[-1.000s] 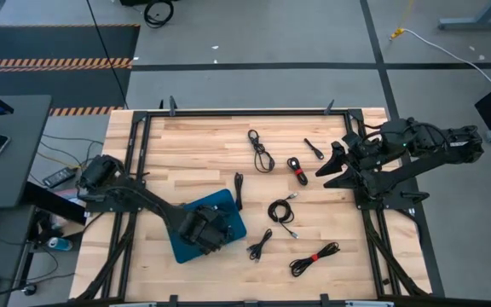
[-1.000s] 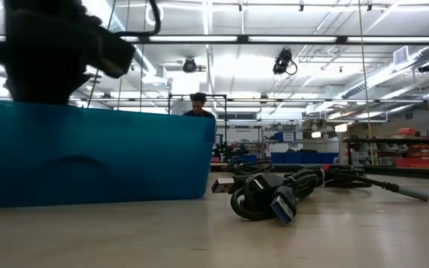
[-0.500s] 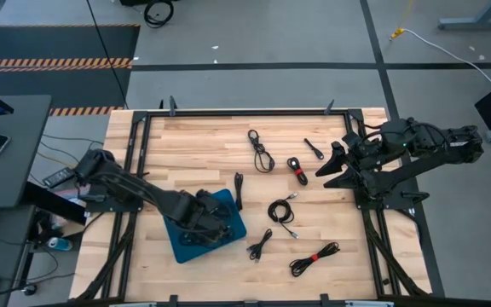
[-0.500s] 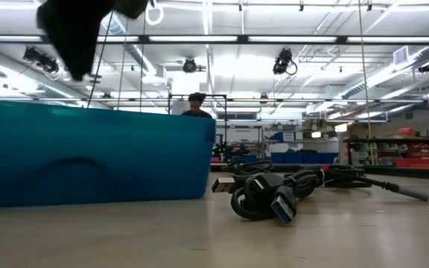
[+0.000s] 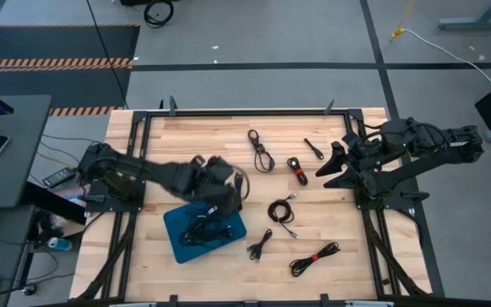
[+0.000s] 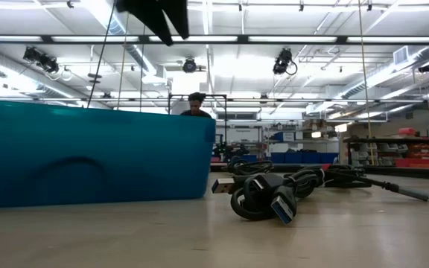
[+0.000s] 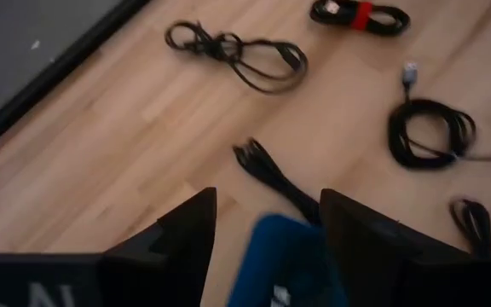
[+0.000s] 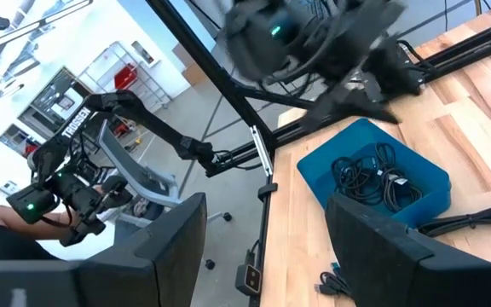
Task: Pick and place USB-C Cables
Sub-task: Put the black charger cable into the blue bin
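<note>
High view showed us, starting at the left, the left arm reaching across the desk [image 5: 186,136] with its left claw [image 5: 225,189] above the far edge of the blue tray [image 5: 177,223], fingers spread and holding nothing, as its wrist view confirmed. Inside the tray lay a tangle of USB-C cables [image 5: 205,228] already dropped there. Just beside the tray's far corner we saw a straight folded cable [image 5: 239,189], the one nearest that claw, and a small bundle [image 5: 260,245] lay off the tray's right edge. Further right sat a long looped cable [image 5: 261,152], a round coil [image 5: 281,211], a red-tied bundle [image 5: 297,170], a short cable [image 5: 314,149] and a second red-tied bundle [image 5: 314,255] near the front edge. At the right side the right claw [image 5: 334,164] waited above the desk with its fingers spread and empty. We judged the main risk to be the folded cable sitting so close to the tray wall: a descent there could knock the tray or push the cable under its edge. Thin loose loops could also slip through spread fingers or snag a neighbour, and cables already in the tray could be dragged out if a finger caught them.
</note>
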Available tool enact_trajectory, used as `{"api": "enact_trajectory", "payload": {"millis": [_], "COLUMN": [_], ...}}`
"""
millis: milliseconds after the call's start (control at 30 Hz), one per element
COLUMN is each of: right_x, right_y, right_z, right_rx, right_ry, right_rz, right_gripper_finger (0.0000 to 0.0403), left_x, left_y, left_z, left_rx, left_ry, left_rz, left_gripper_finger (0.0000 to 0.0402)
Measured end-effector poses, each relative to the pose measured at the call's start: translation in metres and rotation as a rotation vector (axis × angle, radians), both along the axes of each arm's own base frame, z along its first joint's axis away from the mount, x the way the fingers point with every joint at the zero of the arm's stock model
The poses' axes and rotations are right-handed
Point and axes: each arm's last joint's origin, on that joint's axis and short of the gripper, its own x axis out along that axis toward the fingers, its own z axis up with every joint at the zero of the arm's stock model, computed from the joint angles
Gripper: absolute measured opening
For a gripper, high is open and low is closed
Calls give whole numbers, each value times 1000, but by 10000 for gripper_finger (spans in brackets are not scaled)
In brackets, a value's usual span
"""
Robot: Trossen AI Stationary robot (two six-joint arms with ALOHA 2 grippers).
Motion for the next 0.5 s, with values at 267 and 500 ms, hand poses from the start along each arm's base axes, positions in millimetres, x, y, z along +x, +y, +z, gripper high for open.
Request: {"api": "enact_trajectory", "payload": {"millis": [267, 500], "right_x": [0, 0], "right_y": [0, 0], "right_z": [0, -1], "right_rx": [-1, -17], "right_ry": [0, 3], "right_rz": [10, 14], "right_gripper_finger": [246, 246], "left_x": [16, 27], "left_y": [62, 106], "left_z": [2, 8], "left_rx": [-159, -161], "left_ry": [-22, -147], "left_rz": [16, 63], "left_gripper_finger": [215, 215]}}
